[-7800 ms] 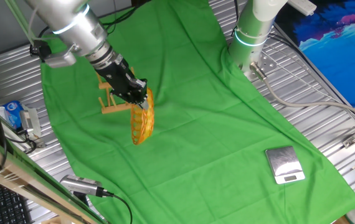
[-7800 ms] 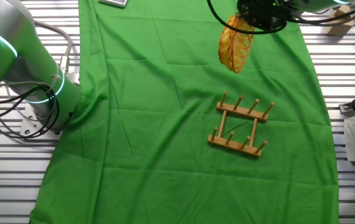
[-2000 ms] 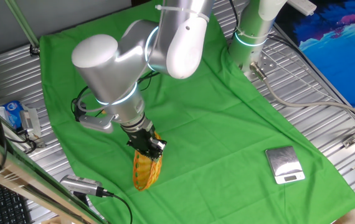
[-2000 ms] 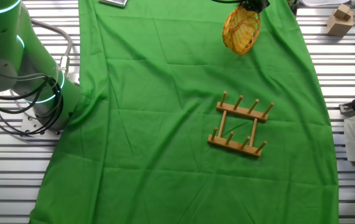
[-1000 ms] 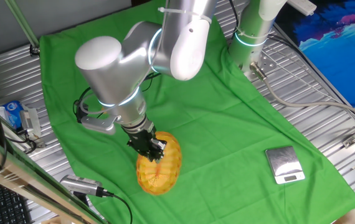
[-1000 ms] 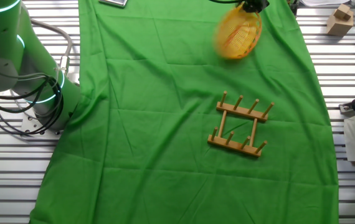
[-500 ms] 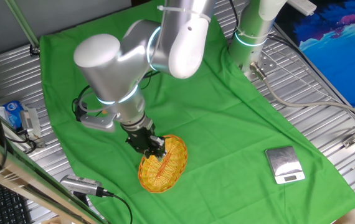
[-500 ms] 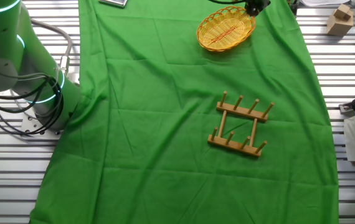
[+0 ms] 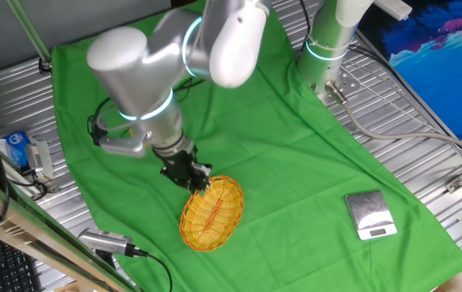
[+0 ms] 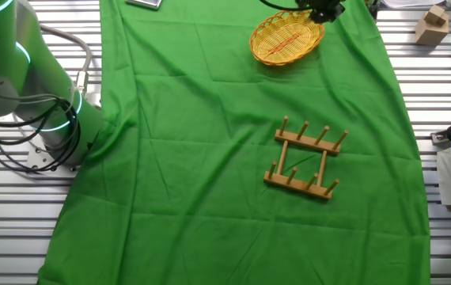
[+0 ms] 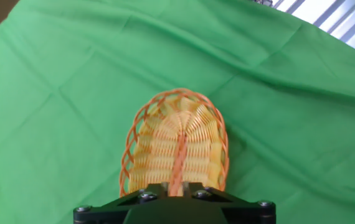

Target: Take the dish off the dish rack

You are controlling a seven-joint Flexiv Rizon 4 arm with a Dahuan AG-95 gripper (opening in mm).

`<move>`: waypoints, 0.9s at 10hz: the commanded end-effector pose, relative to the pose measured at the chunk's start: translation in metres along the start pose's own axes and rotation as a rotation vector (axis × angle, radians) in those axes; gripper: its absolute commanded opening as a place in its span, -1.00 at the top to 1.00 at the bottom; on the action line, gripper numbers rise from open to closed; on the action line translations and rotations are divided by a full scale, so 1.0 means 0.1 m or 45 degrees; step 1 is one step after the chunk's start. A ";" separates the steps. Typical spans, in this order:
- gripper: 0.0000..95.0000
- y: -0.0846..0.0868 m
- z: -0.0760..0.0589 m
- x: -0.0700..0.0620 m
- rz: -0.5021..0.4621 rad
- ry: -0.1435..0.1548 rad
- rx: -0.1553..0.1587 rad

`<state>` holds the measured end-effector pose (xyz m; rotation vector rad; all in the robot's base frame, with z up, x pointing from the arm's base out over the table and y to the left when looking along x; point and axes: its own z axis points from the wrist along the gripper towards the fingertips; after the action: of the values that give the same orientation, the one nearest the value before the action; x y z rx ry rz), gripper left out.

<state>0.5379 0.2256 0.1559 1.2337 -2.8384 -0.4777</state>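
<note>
The dish (image 9: 211, 212), an oval yellow-orange wicker tray with a reddish centre streak, lies flat on the green cloth near its front edge. It also shows in the other fixed view (image 10: 286, 37) and the hand view (image 11: 177, 146). My gripper (image 9: 190, 178) sits at the dish's near rim, jaws slightly apart, with the rim just below them; it appears in the other fixed view (image 10: 320, 11) and the hand view (image 11: 177, 185) too. The wooden dish rack (image 10: 305, 158) stands empty, well apart from the dish. My arm hides it in the first fixed view.
A silver scale (image 9: 370, 215) lies on the cloth to the right. A second arm's base (image 9: 328, 49) stands at the back. A blue carton (image 9: 20, 150) and cables lie on the metal table at the left. The cloth's edge runs close to the dish.
The dish swung from hanging on edge to lying flat on the cloth. In the last half second my gripper drew back and up from its rim while the dish stayed put.
</note>
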 end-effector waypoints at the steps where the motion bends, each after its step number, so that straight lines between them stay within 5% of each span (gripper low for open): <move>1: 1.00 -0.02 -0.04 0.06 -0.010 0.017 0.012; 5: 1.00 -0.01 -0.04 0.07 0.012 0.024 0.015; 7: 1.00 -0.01 -0.04 0.07 0.144 0.084 0.015; 9: 1.00 -0.01 -0.04 0.07 0.246 0.097 0.000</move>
<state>0.5342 0.2192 0.1590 1.0276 -2.8497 -0.4197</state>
